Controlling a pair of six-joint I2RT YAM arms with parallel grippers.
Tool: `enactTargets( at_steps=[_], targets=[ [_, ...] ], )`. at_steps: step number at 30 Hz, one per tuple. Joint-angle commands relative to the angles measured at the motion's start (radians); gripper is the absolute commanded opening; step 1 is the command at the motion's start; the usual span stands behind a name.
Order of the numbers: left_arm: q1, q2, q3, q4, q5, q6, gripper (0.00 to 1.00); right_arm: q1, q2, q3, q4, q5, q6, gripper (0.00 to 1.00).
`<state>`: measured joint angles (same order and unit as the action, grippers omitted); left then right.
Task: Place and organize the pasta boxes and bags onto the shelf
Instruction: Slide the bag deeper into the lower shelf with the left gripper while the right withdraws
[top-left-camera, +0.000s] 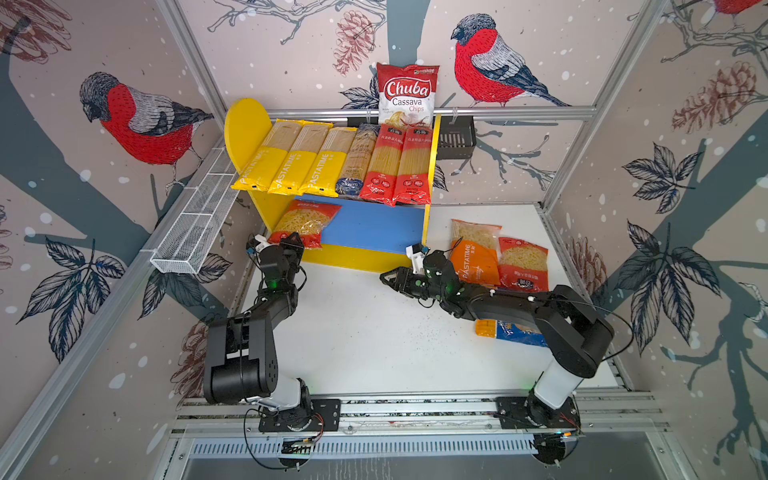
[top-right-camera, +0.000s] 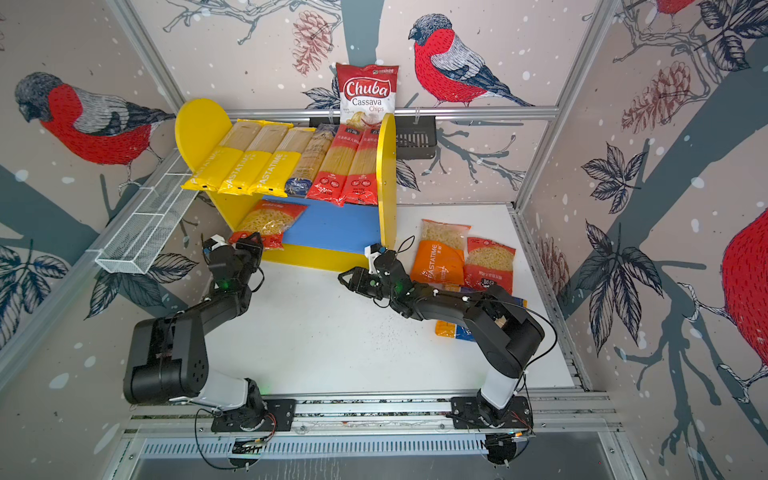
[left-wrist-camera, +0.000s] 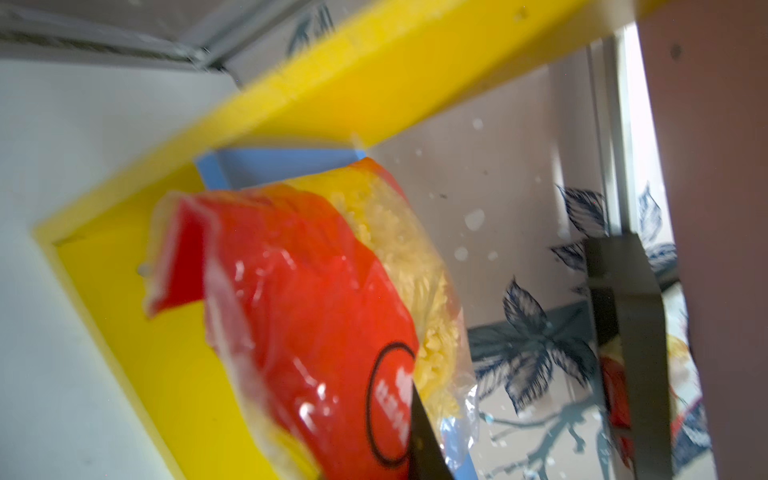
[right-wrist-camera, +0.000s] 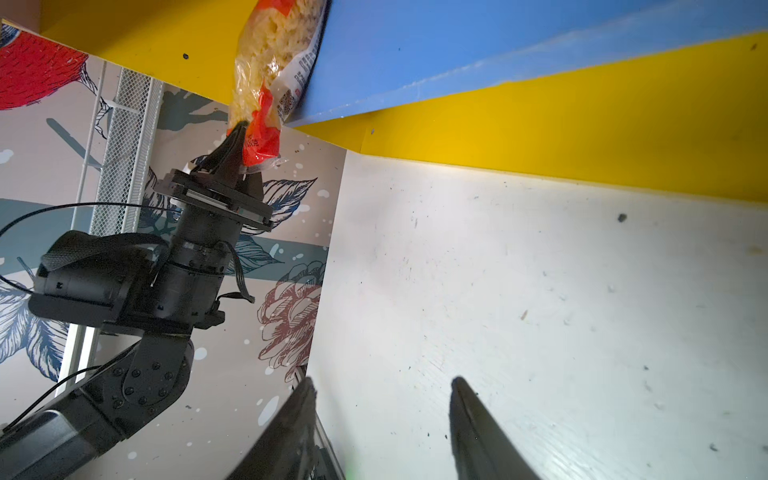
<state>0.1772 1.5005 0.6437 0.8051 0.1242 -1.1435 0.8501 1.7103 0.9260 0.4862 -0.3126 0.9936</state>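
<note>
**Closed left fingers (right-wrist-camera: 231, 149) hold the seventh pack at the shelf (top-left-camera: 245, 124)**

Pressed together on the film at its near end, the left fingers pinch a red bag (top-left-camera: 305, 222) of macaroni. It lies on the left end of the blue lower board (top-left-camera: 374, 226), with that end hanging over the front edge. By contrast, the right fingers (right-wrist-camera: 469, 415) stand spread and empty, low over the table (top-left-camera: 365, 332) in front of the shelf's right half.

Done: six long packs lie side by side across the top of the shelf, front ends overhanging. These are three yellow packs (top-left-camera: 291, 166), one blue-labelled pack (top-left-camera: 357, 166) and two red packs (top-left-camera: 399, 166).

In hand: the red bag, on the board but judged not yet released or squared.

Left: three bags on the table to the right of the shelf. An orange bag (top-left-camera: 476, 253) and a second red bag (top-left-camera: 523, 264) lie touching each other. A blue-orange bag (top-left-camera: 507, 330) lies nearer the front, partly hidden under the right arm (top-left-camera: 519, 307).

Most of the lower board is bare, so room for these looks sufficient. By this count the task is judged about two-thirds done.
</note>
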Motion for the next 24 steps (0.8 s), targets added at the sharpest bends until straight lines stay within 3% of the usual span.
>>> enactTargets(
  at_steps=[1,10,15,17,21,24],
  targets=[
    [0.002,0.028,0.013,0.052,-0.006,0.012,0.00,-0.001,-0.019,-0.016,0.031,0.008,-0.024,0.52],
    [0.004,0.123,0.138,0.021,0.130,0.039,0.06,-0.006,-0.024,-0.013,0.018,0.013,-0.028,0.52],
    [0.005,0.166,0.155,0.023,0.149,0.034,0.10,-0.003,-0.029,-0.012,0.005,0.035,-0.023,0.52],
    [0.005,0.165,0.138,0.032,0.145,0.027,0.15,0.001,-0.028,-0.015,0.003,0.049,-0.015,0.52],
    [0.010,0.149,0.102,0.040,0.172,-0.001,0.38,0.014,-0.014,0.002,-0.008,0.057,-0.005,0.52],
    [0.024,0.098,0.063,0.002,0.171,0.004,0.50,0.023,-0.015,0.013,-0.031,0.072,-0.013,0.52]
  ],
)
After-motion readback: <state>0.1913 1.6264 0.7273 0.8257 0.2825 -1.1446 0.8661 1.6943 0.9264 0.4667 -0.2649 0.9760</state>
